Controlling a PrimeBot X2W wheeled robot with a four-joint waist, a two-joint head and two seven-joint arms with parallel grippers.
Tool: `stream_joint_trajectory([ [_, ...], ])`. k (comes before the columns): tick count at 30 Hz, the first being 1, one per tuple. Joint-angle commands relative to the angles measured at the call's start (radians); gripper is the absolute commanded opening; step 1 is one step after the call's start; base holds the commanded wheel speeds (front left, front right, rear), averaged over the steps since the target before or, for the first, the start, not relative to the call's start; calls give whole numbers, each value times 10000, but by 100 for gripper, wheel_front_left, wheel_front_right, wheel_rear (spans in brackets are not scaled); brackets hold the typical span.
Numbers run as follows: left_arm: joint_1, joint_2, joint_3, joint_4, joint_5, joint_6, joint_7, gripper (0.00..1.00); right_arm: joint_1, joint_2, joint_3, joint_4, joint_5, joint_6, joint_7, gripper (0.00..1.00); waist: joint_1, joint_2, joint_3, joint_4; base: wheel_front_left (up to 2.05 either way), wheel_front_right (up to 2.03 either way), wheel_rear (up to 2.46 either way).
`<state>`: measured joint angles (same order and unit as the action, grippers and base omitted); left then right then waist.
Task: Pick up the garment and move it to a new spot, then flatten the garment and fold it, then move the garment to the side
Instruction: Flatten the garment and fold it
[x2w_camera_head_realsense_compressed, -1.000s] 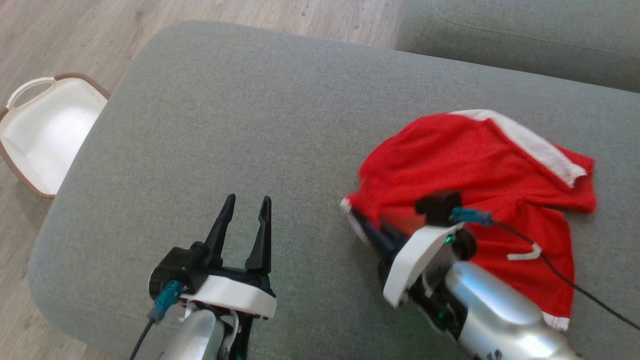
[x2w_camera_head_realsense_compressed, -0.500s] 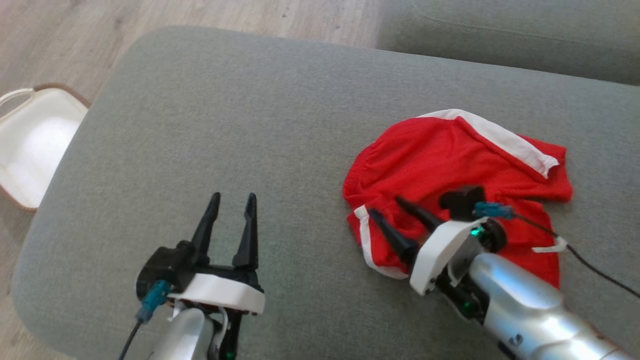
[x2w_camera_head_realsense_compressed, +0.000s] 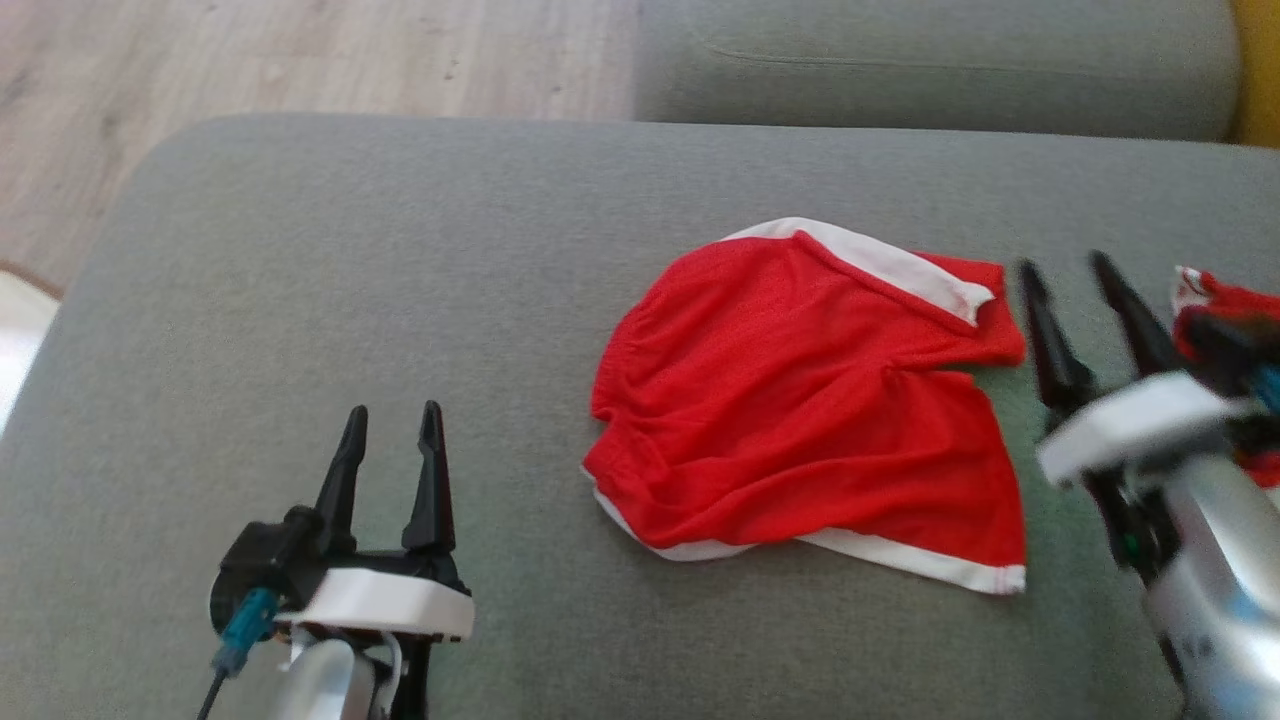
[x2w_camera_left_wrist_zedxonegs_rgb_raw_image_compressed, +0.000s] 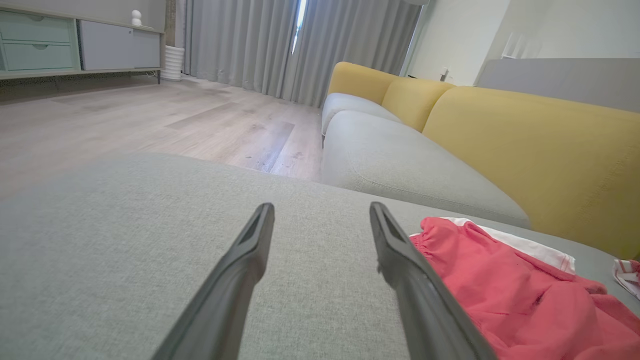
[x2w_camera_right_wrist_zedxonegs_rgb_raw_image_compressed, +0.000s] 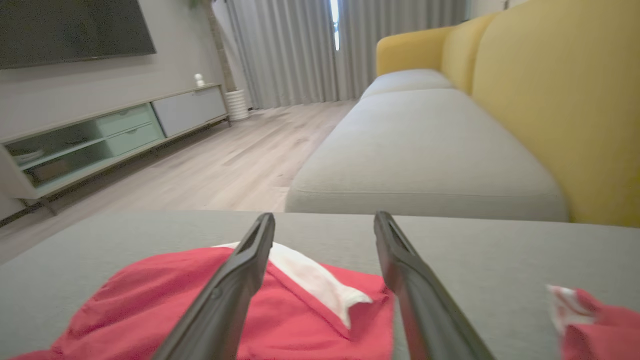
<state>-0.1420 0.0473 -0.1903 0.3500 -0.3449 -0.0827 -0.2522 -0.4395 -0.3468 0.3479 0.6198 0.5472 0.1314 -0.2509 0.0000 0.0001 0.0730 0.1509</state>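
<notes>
my right gripper (x2w_camera_head_realsense_compressed: 1062, 262): fingers spread wide, empty, just beside garment's right edge
my left gripper (x2w_camera_head_realsense_compressed: 395, 408): wide too, empty, well left of it
garment (x2w_camera_head_realsense_compressed: 800, 400): red shorts, white trim, rumpled on grey cushion (x2w_camera_head_realsense_compressed: 350, 250), between my grippers

Rumpled red garment (x2w_camera_head_realsense_compressed: 800, 400) on cushion (x2w_camera_head_realsense_compressed: 350, 300)

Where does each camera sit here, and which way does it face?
Head view: on the head, looking down at grey cushion, red shorts, open left gripper, open right gripper.
Left wrist view: low over the cushion, along its own fingers, facing the yellow sofa back; shorts at right.
Right wrist view: low, along its own fingers, across the shorts toward the sofa.
Both wrist views share shorts and sofa back.
</notes>
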Motion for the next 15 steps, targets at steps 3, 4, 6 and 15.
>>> stream_joint_trajectory([
  [3,-162,54,533,-420,162,-74,-95,100,1885,736,-1460,-1243,-1327,-7,-105,100,0,-1,-51,-411,0,0,0],
  [4,-109,53,586,-438,182,-93,-95,100,2419,1024,-1886,-1619,-1817,-7,-106,100,0,-1,-79,-493,0,0,0],
  [6,-1,49,692,-473,218,-124,-95,100,3303,1683,-2562,-2266,-2536,-7,-106,100,0,-1,-133,-657,0,0,0],
  [15,189,35,777,-549,325,-242,-95,100,4652,2780,-2920,-3514,-4166,-7,-107,100,0,-1,-260,-972,0,0,0],
])
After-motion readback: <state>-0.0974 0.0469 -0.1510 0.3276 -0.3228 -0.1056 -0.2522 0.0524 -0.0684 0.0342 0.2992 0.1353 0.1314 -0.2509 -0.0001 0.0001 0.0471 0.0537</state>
